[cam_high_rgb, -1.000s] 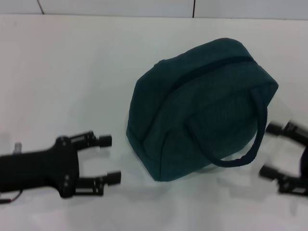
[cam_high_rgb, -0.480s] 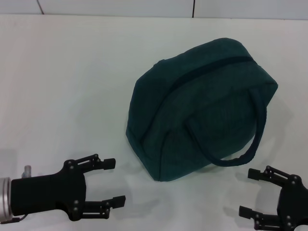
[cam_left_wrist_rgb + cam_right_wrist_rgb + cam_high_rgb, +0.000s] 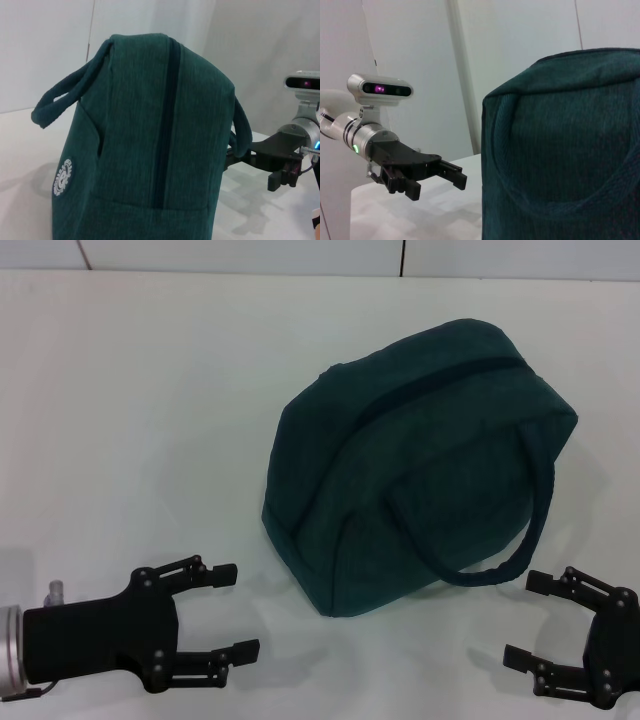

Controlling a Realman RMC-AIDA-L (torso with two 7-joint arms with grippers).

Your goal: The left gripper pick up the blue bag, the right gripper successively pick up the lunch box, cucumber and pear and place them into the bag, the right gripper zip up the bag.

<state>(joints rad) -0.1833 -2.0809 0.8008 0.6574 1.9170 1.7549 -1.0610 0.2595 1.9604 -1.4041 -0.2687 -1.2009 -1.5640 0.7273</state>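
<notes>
The blue bag (image 3: 420, 465) is a dark teal cloth bag with two loop handles. It stands in the middle of the white table with its zip closed along the top. It fills the left wrist view (image 3: 150, 145) and the right wrist view (image 3: 565, 150). My left gripper (image 3: 232, 610) is open and empty near the table's front left, apart from the bag. It also shows in the right wrist view (image 3: 432, 175). My right gripper (image 3: 528, 618) is open and empty at the front right, just below the bag's handle (image 3: 530, 530). The lunch box, cucumber and pear are out of view.
The white table (image 3: 150, 420) spreads around the bag. A white wall with dark seams runs along the back edge (image 3: 300, 255).
Both grippers have moved down closer to the table. The right one has moved down further than the left. The bag has not moved.
</notes>
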